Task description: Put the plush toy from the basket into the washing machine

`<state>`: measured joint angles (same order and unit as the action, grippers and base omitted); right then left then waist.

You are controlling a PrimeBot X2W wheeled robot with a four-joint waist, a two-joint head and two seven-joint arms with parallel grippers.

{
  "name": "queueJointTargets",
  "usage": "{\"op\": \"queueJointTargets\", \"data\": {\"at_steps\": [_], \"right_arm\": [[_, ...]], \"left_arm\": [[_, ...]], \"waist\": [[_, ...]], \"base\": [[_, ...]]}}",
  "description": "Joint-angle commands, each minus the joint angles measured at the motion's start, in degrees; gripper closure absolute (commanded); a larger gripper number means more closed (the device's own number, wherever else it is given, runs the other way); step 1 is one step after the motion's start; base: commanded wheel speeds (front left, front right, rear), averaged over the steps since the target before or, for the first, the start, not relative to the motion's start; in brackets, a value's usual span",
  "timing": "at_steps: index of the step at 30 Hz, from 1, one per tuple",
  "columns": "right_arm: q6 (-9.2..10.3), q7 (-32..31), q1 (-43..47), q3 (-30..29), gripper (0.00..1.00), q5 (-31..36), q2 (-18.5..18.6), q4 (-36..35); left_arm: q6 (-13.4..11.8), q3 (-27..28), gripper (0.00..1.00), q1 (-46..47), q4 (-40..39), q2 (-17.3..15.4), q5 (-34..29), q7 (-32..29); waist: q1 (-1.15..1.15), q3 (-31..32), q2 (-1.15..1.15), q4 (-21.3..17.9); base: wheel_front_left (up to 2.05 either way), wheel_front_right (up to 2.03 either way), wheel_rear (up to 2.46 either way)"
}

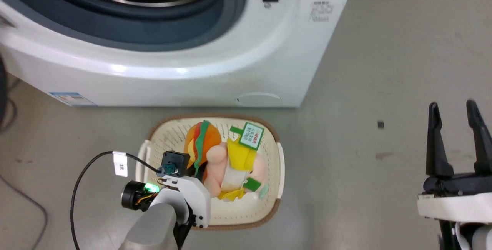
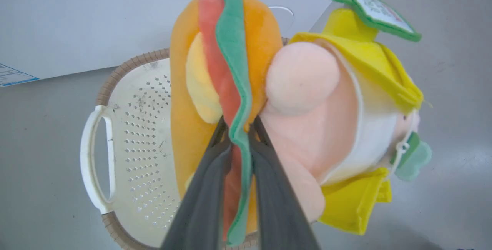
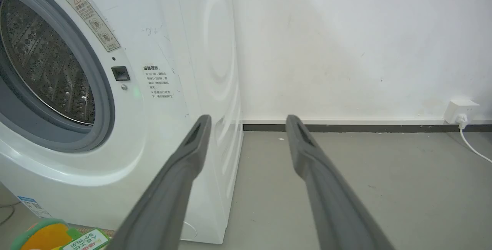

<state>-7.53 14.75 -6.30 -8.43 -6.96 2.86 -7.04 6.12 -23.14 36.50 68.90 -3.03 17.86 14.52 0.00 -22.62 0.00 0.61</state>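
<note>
Our left gripper [image 2: 238, 126], jaws clamped on the plush toy's [image 1: 220, 157] green stripe, toy over the basket [image 1: 273, 188], our right gripper [image 1: 452, 105] well aside, jaws apart above bare floor [image 1: 365, 88], beyond the basket's far rim we see the washing machine [image 1: 184, 77], its round opening uncovered.

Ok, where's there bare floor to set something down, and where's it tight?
Widest bare floor lies between the basket and the right gripper. Smaller patch left of the basket, bordered by a black cable. Tight: the strip between basket and washing machine, and the basket itself, under the plush toy the left gripper pinches.
</note>
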Motion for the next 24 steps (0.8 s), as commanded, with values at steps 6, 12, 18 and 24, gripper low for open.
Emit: {"op": "queueJointTargets", "data": {"at_steps": [6, 12, 18, 24], "right_arm": [[0.04, 0.25, 4.15, 0.15, 0.0, 0.77, 0.01, 0.96], [0.04, 0.25, 6.11, -0.18, 0.0, 0.64, 0.01, 1.08], [0.04, 0.25, 7.02, -0.5, 0.0, 0.47, 0.01, 0.82], [0.04, 0.25, 6.25, -0.1, 0.0, 0.56, 0.01, 0.17]], "left_arm": [[-2.77, 2.4, 1.0, -6.69, -12.9, -0.88, -0.23, 0.46], [-5.46, 5.15, 1.0, -11.59, -24.77, -2.54, -2.1, 0.47], [-7.98, 8.83, 1.0, -14.26, -34.44, -2.99, -3.45, 0.47], [-9.16, 12.82, 1.0, -14.22, -40.63, -2.55, -4.5, 0.47]], "waist": [[0.0, 8.81, 0.0, 3.93], [0.0, 11.38, 0.0, 5.07], [0.0, 11.56, 0.0, 5.78], [0.0, 9.11, 0.0, 5.4]], "base": [[0.0, 0.0, 0.0], [0.0, 0.0, 0.0], [0.0, 0.0, 0.0], [0.0, 0.0, 0.0]]}}
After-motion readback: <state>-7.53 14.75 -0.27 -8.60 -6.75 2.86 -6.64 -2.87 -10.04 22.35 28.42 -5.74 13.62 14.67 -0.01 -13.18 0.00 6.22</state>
